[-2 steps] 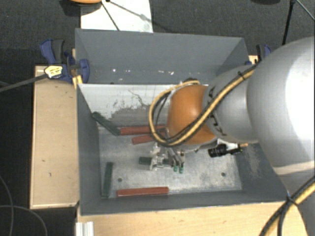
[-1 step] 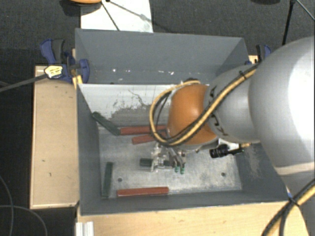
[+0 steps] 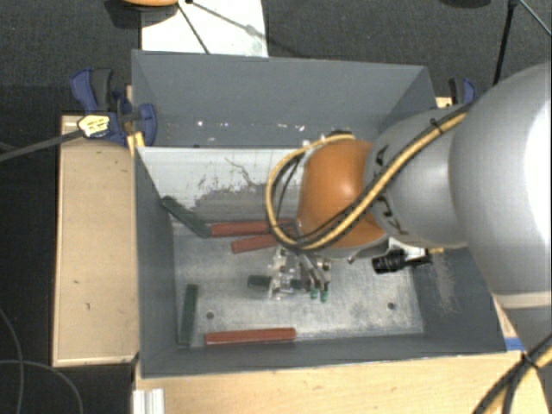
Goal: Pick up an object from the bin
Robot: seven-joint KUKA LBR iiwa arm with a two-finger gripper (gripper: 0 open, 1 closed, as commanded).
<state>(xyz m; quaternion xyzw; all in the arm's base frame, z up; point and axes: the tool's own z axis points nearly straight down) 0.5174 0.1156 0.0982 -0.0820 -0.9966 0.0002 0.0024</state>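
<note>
My gripper (image 3: 297, 285) hangs low over the middle of the bin floor, under the orange cover. A small dark green block (image 3: 257, 281) lies just left of the fingertips, close to them. Whether the fingers touch it cannot be made out. Two reddish-brown sticks lie just behind the gripper: one (image 3: 240, 228) further back, one (image 3: 253, 244) nearer.
A third reddish-brown stick (image 3: 250, 337) lies along the bin's front wall. A dark green bar (image 3: 187, 314) lies at the front left, and a dark grey bar (image 3: 185, 215) leans at the back left. The arm covers the bin's right half.
</note>
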